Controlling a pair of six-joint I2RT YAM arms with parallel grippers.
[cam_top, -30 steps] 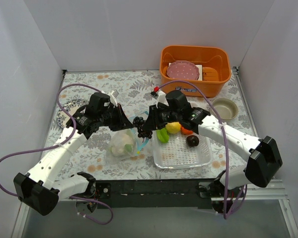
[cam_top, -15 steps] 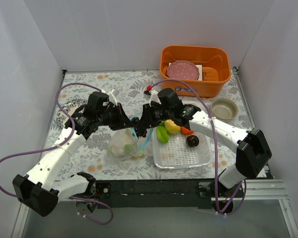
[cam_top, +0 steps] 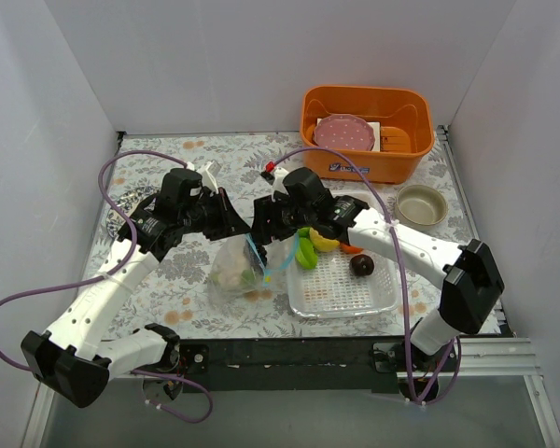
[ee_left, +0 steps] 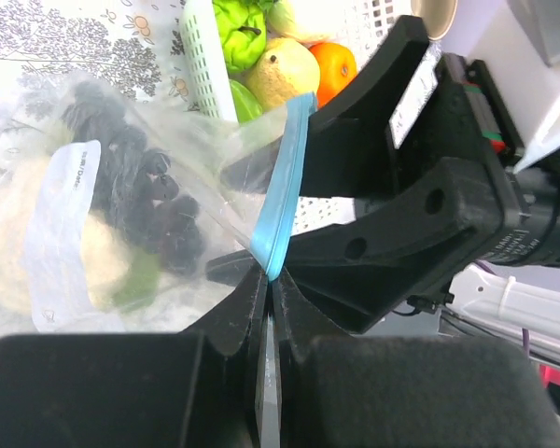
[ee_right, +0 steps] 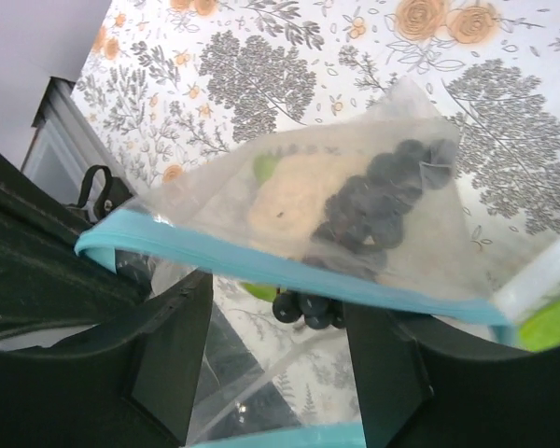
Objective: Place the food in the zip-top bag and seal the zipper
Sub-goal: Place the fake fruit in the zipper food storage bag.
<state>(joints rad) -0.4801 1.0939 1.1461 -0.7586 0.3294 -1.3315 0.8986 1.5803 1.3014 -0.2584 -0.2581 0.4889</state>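
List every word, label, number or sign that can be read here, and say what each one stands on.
Nothing can be quoted letter for letter.
Blue-printed label on the front of the orange bin: too small to read.
White label on the zip-top bag, grey print: too blurred to read.
White sticker on the right gripper: print too small to read.
White print on the camera lens ring: too small to read.

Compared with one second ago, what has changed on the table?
The right hand moved left to the bag's mouth, put the grapes inside and now stands open. The left hand still pinches the zipper; the bag has barely shifted. The lemon and plum stay in the tray.
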